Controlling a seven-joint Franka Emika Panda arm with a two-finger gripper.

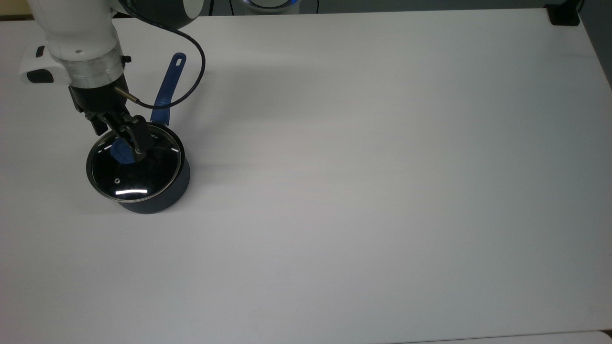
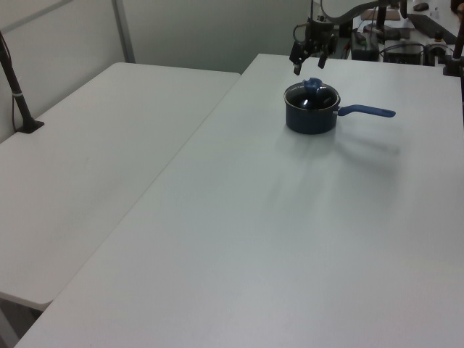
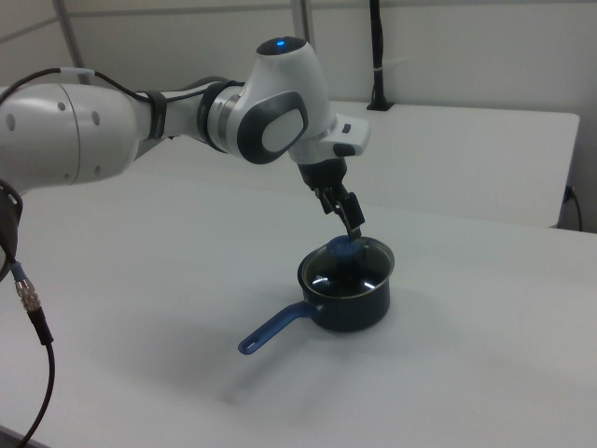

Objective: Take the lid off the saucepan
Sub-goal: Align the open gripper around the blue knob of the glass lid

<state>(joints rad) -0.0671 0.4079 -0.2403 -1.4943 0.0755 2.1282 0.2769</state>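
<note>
**A:** Gripper status?

**B:** I've got the gripper (image 2: 307, 69) hanging in the air over the pan with its two fingers (image 1: 138, 143) spread apart and nothing between them. In the left view there's clear air between the fingertips and the blue knob (image 2: 312, 83) below. In the top view, one finger sits over the knob and lid, and the other is off the lid's upper-left edge.

**A:** Lid?

**B:** I see the lid (image 1: 138, 177) seated flat on the saucepan (image 3: 359, 313), with its steel rim lined up with the pot's rim all round. It isn't lifted. The vent hole (image 1: 117, 180) is towards the bottom in the top view. The glass is reflecting a light strip.

**A:** Where's the pan?

**B:** It's upright on the white table (image 1: 382, 191), at the top view's left, about mid-height. The long blue handle (image 1: 167, 88) points up and slightly right in the top view. In the left view it points right, and in the right view it points lower left. The hole at its end is visible.

**A:** Arm?

**B:** The white wrist (image 1: 81, 43) leans in from the top view's upper-left corner. A black cable (image 1: 198, 71) loops off it and passes over the handle. In the right view the arm comes in from the left and angles down to the pan.

**A:** Anything else around?

**B:** A second white table (image 2: 87, 159) butts up on the left view's left, with a black post (image 2: 18, 94) clamped at its far edge.
</note>
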